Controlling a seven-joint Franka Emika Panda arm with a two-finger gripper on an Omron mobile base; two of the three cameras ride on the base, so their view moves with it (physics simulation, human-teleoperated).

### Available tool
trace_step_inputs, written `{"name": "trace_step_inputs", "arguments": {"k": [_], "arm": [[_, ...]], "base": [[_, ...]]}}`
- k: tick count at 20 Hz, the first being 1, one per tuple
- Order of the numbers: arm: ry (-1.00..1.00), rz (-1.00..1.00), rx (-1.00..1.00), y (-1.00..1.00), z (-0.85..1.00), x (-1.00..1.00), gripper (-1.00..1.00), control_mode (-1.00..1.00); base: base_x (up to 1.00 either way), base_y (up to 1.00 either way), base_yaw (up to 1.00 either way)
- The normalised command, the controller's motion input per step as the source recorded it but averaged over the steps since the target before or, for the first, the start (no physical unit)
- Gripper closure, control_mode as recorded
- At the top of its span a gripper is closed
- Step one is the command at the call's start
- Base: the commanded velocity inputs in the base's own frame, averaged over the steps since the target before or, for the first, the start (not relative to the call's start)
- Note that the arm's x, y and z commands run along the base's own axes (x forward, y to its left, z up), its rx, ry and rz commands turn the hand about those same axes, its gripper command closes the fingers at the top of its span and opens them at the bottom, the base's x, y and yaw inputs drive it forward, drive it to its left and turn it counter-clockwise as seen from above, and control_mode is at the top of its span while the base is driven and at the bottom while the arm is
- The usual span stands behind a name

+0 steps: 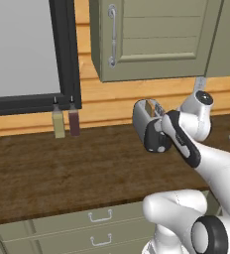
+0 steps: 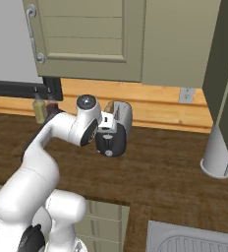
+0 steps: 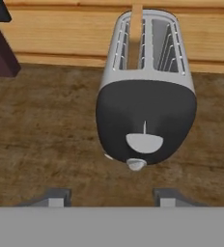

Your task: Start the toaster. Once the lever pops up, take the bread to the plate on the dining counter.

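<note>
Looking straight down the gripper [image 3: 112,198], jaws parted and empty, the toaster [image 3: 147,120] lever sits dead ahead, just beyond the fingertips.

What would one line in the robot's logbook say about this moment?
stage: toaster not yet started | gripper: open, facing toaster's black end | bread: upright in left slot | lever: untouched

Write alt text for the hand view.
A silver toaster with a black end panel faces the camera on a dark wood counter, a bread slice upright in its left slot. The gripper fingertips rise apart at the bottom, short of the toaster.
</note>
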Motion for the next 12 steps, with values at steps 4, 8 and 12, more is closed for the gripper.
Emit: {"name": "trace_step_inputs", "arguments": {"k": [4, 8, 12], "arm": [[0.0, 0.0, 0.0, -0.19, 0.0, 0.12, 1.0, -1.0], [0.0, 0.0, 0.0, -0.12, -0.08, 0.1, 1.0, -1.0], [0.0, 0.0, 0.0, 0.0, -0.12, 0.27, 1.0, -1.0]], "base": [[0.0, 0.0, 0.0], [0.0, 0.0, 0.0], [0.0, 0.0, 0.0]]}}
